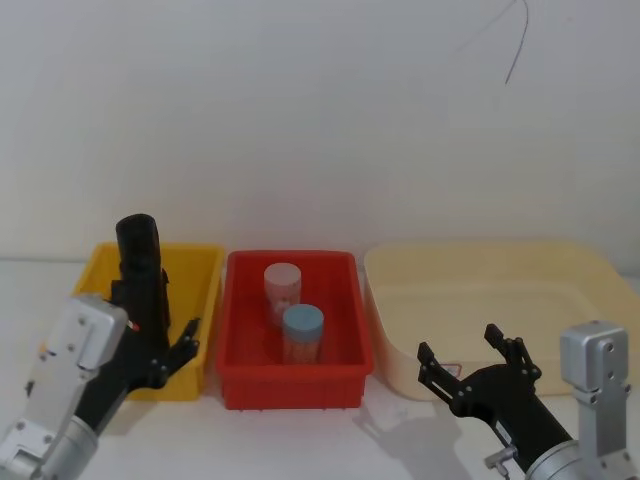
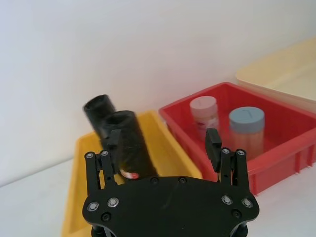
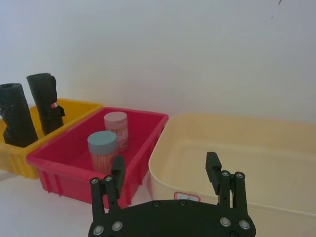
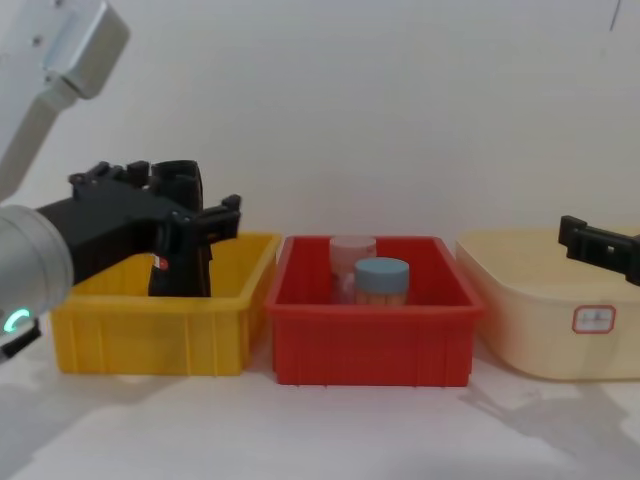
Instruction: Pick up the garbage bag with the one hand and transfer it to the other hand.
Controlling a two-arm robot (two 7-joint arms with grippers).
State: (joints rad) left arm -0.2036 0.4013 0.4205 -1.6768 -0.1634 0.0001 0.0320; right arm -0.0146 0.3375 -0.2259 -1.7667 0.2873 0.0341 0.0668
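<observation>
The garbage bag point(image 2: 132, 150), a black roll with a small red mark, stands upright in the yellow bin point(image 2: 73, 197) beside a second like roll point(image 2: 98, 109). My left gripper point(image 2: 163, 144) is open short of the marked roll, which stands beyond the fingers. From the head, the roll point(image 1: 138, 258) rises above my left gripper point(image 1: 155, 312). From the chest, the left gripper point(image 4: 185, 205) reaches over the yellow bin point(image 4: 150, 330) at the roll point(image 4: 182, 262). My right gripper point(image 1: 458, 345) hangs open and empty before the cream tub point(image 1: 480, 262).
A red bin point(image 1: 295, 385) between the yellow bin and the cream tub holds a pink-lidded jar point(image 1: 282, 285) and a blue-lidded jar point(image 1: 302, 330). A white wall stands close behind the bins. Bare white table lies in front.
</observation>
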